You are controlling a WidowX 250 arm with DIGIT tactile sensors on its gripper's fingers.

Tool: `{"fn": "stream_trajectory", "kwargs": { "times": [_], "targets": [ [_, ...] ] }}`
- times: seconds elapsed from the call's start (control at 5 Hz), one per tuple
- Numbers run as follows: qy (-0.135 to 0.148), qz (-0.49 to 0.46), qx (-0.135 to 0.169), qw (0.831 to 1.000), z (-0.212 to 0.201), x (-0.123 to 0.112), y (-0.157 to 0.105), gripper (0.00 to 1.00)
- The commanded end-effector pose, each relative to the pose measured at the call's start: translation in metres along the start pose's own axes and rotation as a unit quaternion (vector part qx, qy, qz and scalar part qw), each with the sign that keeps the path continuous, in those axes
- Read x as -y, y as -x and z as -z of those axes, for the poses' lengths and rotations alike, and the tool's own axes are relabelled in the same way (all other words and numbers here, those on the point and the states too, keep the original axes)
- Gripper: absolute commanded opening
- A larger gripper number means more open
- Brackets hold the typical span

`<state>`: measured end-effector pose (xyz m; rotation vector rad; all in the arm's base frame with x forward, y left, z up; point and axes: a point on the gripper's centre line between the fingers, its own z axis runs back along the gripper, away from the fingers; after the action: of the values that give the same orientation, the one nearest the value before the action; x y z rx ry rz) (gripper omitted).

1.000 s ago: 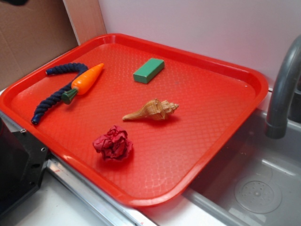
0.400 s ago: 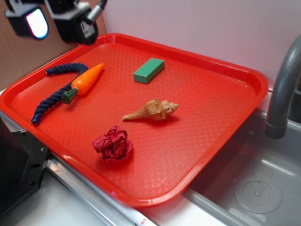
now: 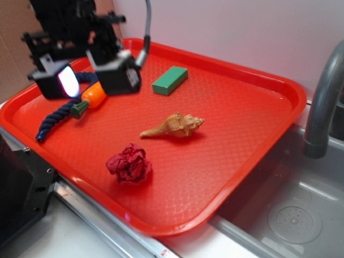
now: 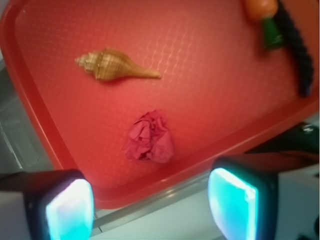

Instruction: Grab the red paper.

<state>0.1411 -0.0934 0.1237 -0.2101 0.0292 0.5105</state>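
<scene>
The red paper (image 3: 129, 163) is sitting on the front part of the red tray (image 3: 252, 75), close to the near rim and well clear of everything else. It is a crumpled, creased ball, lumpy all round, so it is not really pointing any way and no long axis is showing; in the wrist view (image 4: 149, 137) it is lying roughly midway between the two pads but farther out, over the tray.

The gripper (image 3: 91, 79) is hanging above the back left of the tray, well apart from the paper. Its fingers (image 4: 70, 207) are standing wide apart, with open space between them, and they are gripping nothing and touching nothing. Their pads are glowing pale in both views.

Just beyond the paper, the tan seashell (image 3: 173, 125) is lying on its side with its narrow tip toward the left and its spired end toward the right. Nothing is lying between shell and paper. Under the gripper, the orange carrot toy (image 3: 92, 95) is resting against the dark blue rope (image 3: 58, 115), both partly hidden by the fingers. A green block (image 3: 170, 80) is lying flat toward the back of the tray. To the right, a grey faucet (image 3: 322, 102) is arching over a metal sink (image 3: 290, 209).
</scene>
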Motion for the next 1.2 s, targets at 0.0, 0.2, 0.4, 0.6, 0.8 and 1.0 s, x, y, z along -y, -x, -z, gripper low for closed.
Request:
{"fn": "stream_trajectory", "kwargs": {
  "times": [0.0, 0.2, 0.4, 0.6, 0.8, 1.0],
  "targets": [
    [-0.026, 0.007, 0.009, 1.0, 0.039, 0.01, -0.005, 1.0],
    [-0.047, 0.01, 0.004, 0.999, 0.061, 0.008, -0.007, 1.0],
    [-0.062, 0.013, 0.005, 0.998, 0.075, 0.005, -0.005, 1.0],
    [-0.071, 0.016, -0.002, 0.997, 0.088, 0.003, -0.006, 1.0],
    [-0.076, 0.015, -0.004, 0.997, 0.092, 0.003, -0.006, 1.0],
    [-0.085, 0.014, -0.009, 0.996, 0.098, 0.001, -0.006, 1.0]
  ]
}}
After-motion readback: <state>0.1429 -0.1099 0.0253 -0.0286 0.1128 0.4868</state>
